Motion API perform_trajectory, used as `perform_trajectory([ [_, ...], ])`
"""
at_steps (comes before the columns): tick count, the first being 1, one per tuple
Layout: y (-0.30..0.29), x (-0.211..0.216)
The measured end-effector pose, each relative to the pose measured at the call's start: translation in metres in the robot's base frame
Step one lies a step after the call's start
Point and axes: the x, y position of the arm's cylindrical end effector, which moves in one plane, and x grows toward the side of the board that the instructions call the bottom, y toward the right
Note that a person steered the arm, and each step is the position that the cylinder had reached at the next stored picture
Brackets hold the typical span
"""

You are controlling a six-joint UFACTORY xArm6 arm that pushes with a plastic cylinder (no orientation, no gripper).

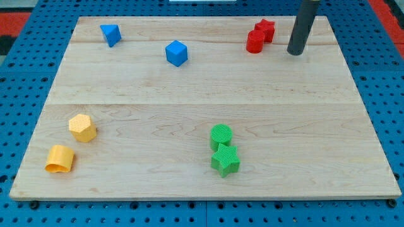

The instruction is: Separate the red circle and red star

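The red circle (255, 41) and the red star (265, 29) touch each other near the view's top right of the wooden board (158, 94). The circle lies to the lower left of the star. My tip (295, 52) is the end of a dark rod and rests on the board a short way to the right of the two red blocks, apart from both.
A blue triangle (110, 34) and a blue cube (177, 53) lie at the top left. A yellow hexagon (83, 127) and a yellow block (60, 158) lie at the bottom left. A green circle (221, 135) touches a green star (225, 159) at bottom centre.
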Motion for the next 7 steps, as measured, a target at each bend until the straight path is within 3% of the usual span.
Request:
perform_trajectory([
  [2,-0.060,-0.027],
  [6,-0.131,0.002],
  [7,-0.139,0.038],
])
